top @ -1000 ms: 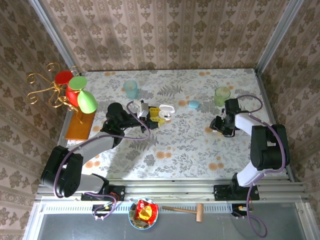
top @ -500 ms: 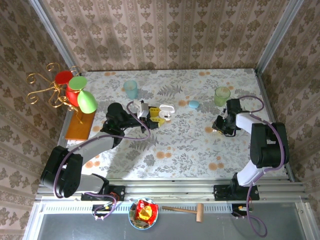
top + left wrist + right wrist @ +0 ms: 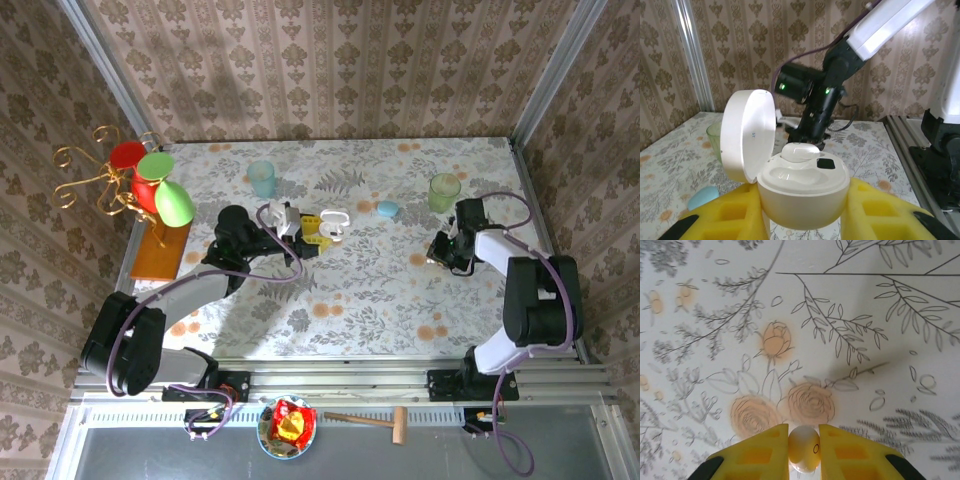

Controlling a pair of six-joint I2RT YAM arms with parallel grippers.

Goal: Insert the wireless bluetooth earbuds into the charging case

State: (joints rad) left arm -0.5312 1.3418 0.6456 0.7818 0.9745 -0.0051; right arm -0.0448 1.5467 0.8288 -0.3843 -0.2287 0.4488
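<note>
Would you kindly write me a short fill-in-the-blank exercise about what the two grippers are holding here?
1. The lid of the round white plastic charging case stands ___.
2. The left gripper is shut on the ___.
3. Between its yellow fingers, the right gripper pinches a tiny whitish ___.
Missing words: open; charging case; earbud.
</note>
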